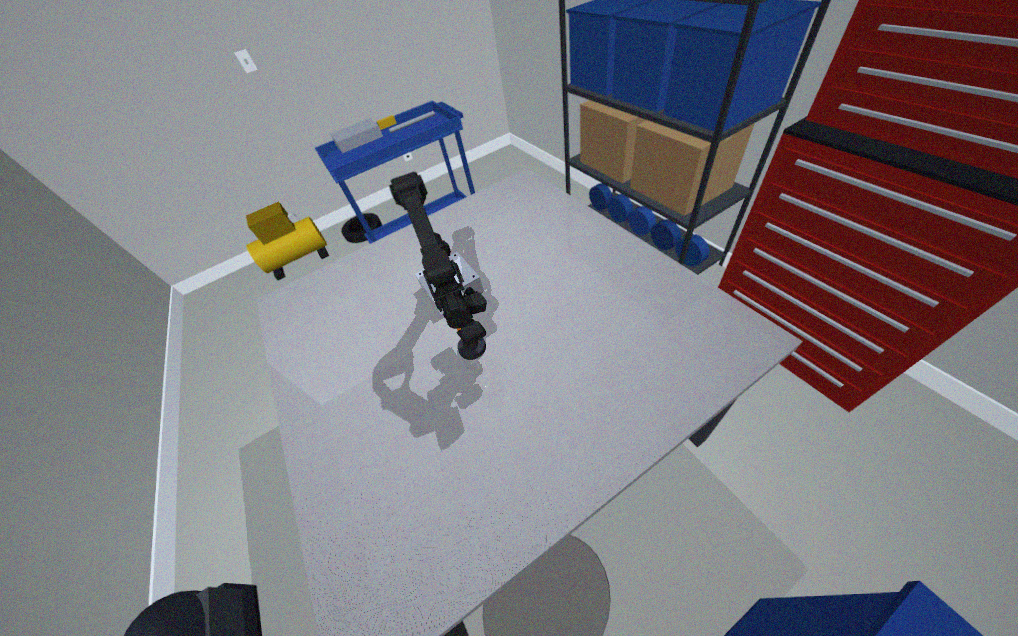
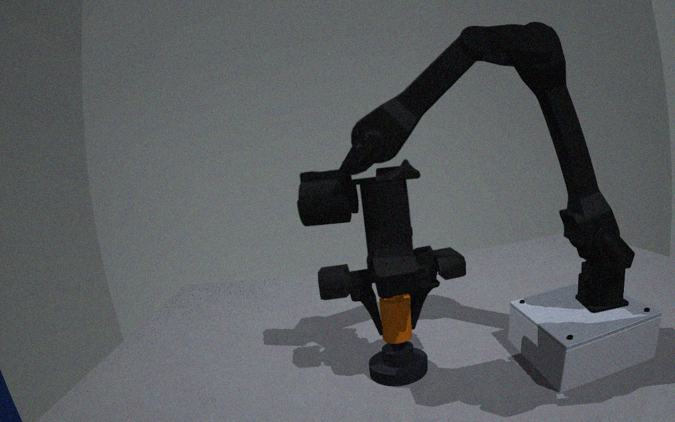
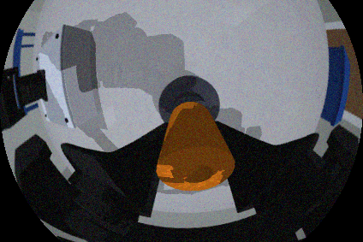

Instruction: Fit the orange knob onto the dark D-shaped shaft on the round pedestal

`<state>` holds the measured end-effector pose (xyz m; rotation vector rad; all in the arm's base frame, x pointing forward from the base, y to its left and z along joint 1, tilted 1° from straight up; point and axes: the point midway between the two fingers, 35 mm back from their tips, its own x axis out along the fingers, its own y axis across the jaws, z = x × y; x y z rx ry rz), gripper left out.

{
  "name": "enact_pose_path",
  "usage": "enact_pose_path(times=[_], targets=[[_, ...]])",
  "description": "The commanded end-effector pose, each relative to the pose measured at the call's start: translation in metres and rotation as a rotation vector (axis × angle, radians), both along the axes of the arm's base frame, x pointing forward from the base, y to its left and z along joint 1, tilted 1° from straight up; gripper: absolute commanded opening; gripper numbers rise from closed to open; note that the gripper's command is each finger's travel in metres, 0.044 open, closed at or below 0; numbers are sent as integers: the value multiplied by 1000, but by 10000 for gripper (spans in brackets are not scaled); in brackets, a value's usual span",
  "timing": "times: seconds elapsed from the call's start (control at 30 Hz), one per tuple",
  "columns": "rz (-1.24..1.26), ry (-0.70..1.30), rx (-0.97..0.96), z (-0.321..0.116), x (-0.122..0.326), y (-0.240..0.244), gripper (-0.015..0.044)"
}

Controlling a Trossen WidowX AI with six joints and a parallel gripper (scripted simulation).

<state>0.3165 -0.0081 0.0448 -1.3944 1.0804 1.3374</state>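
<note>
The orange knob (image 2: 396,316) (image 3: 194,141) is upright between the fingers of my gripper (image 2: 397,330) (image 3: 191,126), which is shut on it. In the top view the arm hides nearly all of it. The dark round pedestal (image 1: 471,348) (image 2: 398,369) (image 3: 168,100) stands on the table directly below the knob. The knob's lower end is right over the pedestal's raised middle, very close to it, with only a thin dark part showing between them. The shaft and its flat side are hidden, and I cannot tell how far the shaft is inside the knob.
The arm's light grey base box (image 2: 536,340) (image 3: 81,94) stands beside the pedestal on the grey table (image 1: 576,379). The arm's shadow falls around the pedestal. A blue cart (image 1: 394,146), a shelf rack and a red cabinet (image 1: 892,229) stand beyond the table.
</note>
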Motion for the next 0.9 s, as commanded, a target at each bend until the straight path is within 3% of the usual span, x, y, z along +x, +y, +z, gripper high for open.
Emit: enact_pose_path(times=[0.0, 0.87], targets=[[5, -5, 1, 0, 1, 0, 0], [37, -5, 0, 7, 3, 0, 0]])
